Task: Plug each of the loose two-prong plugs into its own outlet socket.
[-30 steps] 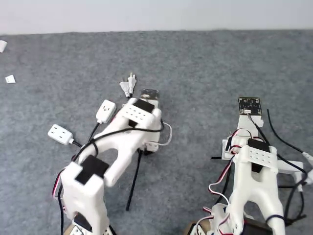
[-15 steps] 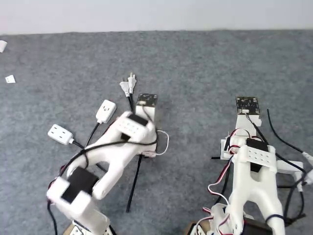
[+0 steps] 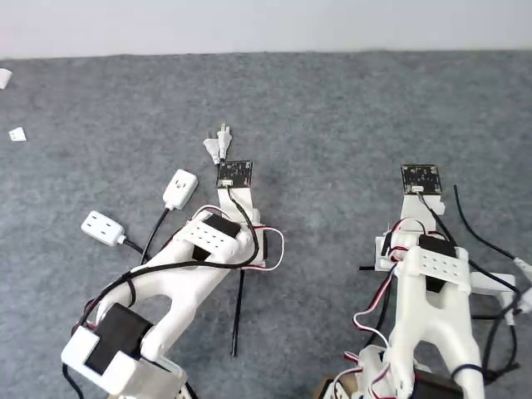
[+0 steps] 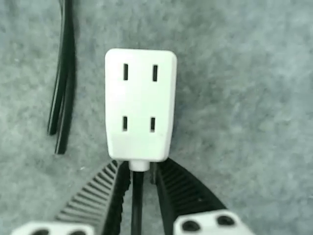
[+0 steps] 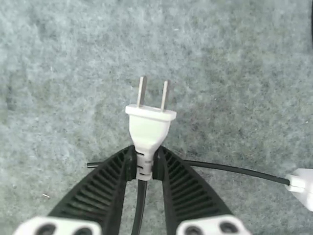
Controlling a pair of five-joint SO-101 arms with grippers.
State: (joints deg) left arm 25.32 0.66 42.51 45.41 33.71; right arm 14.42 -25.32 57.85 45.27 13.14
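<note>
Grey carpeted worktop [image 3: 332,108]: we see it stretch under both arms to the far wall.
Left arm [image 3: 195,274]: white, reaching from the near left corner toward the middle of the worktop.
Right arm [image 3: 432,291]: white, at the near right, well apart from the left arm.
Left fingers [image 4: 171,191]: black and ribbed; we find them closed to a narrow gap on the neck of the held outlet block [image 4: 140,103], whose black cord runs back between them.
Held outlet block: white, two pairs of slots facing the wrist camera, carpet behind it; two black cables [image 4: 61,83] run beside it without touching.
Second outlet block [image 3: 179,189]: white, on the carpet just left of the left arm's wrist.
Third outlet block [image 3: 101,227]: white, farther left, near the second.
Right fingers [image 5: 183,186]: we see them closed tight on the ribbed base of the held plug [image 5: 148,127].
Held plug: white, both prongs pointing away from the fingers, over bare carpet.
Loose plugs [image 3: 218,145]: two white ones lying together, just beyond the left arm's wrist.
Paper scraps [image 3: 17,134]: white, at the far left edge.
</note>
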